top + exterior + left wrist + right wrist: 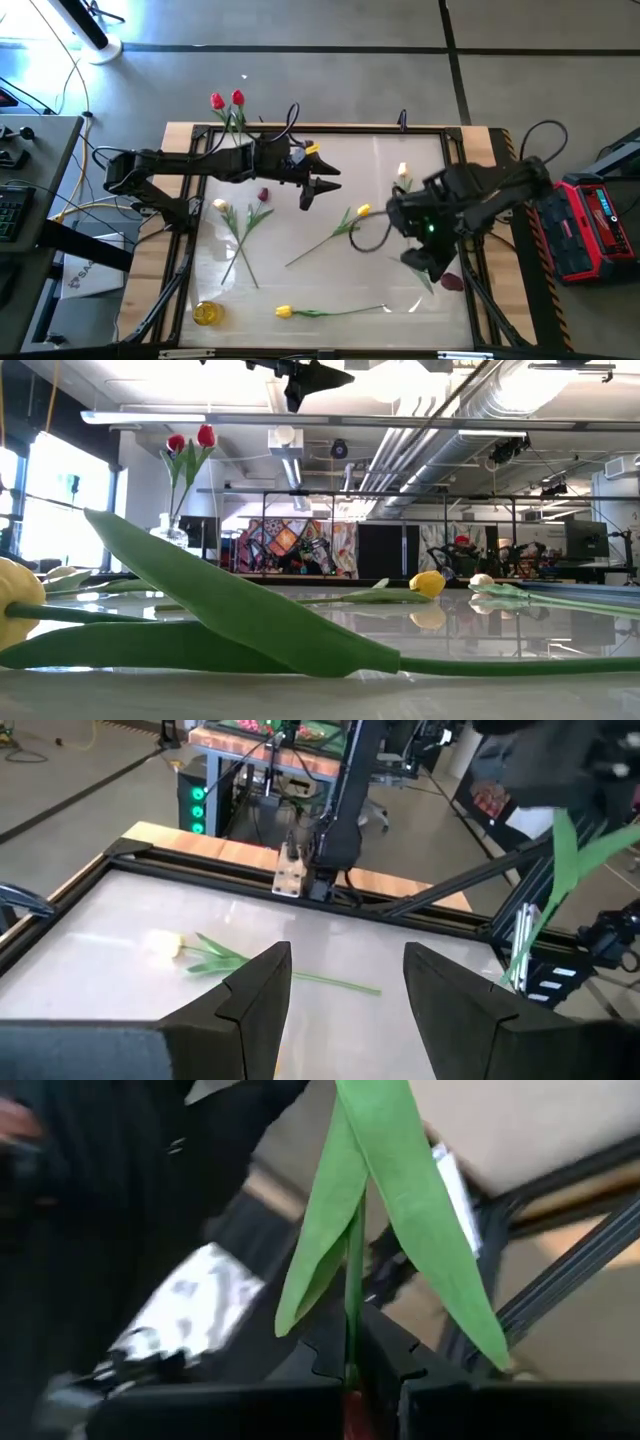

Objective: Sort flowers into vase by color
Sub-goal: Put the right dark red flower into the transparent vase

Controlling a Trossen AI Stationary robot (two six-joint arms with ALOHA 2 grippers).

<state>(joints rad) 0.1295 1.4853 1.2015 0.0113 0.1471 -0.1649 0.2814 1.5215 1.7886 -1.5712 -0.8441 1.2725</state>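
Right gripper pinching a tulip stem, left gripper hanging open over the table

The right gripper is clamping tight on a thin green stem just above a dark red head, its two leaves flopping free, at the table's right side. The left gripper is hovering with fingers spread and nothing between them, above the table's middle. Two red tulips are standing in a vase just inside the far edge; yellow tulips, two cream ones and a maroon one are lying loose on the table. These look light, with thin, springy stems and soft heads and leaves, so they are likely best taken by the bare stem, below the leaves, since a head would probably crush and a leaf would slip.
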